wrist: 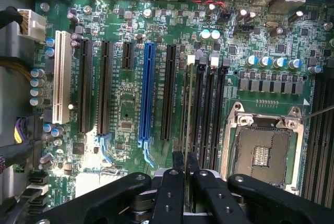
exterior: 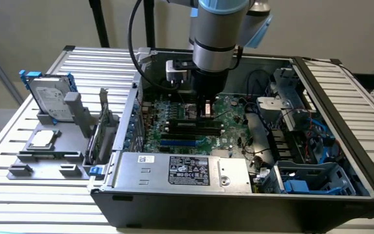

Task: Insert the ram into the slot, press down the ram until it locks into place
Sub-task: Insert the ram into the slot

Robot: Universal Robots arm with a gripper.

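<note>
Over the motherboard (wrist: pixel 122 85), we see the gripper (wrist: pixel 186 158) clamped on the ram (wrist: pixel 188 104), which sits edge-on between its fingers. The ram lines up along the slot (wrist: pixel 195 119); we cannot tell whether they touch.

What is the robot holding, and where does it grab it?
The ram, a thin green strip seen edge-on, pinched on its two flat faces between the fingers.

The arm (exterior: pixel 216 39) reaches down into the open computer case (exterior: pixel 239 204), pincer (exterior: pixel 206 111) close over the slot (exterior: pixel 192 126).
</note>
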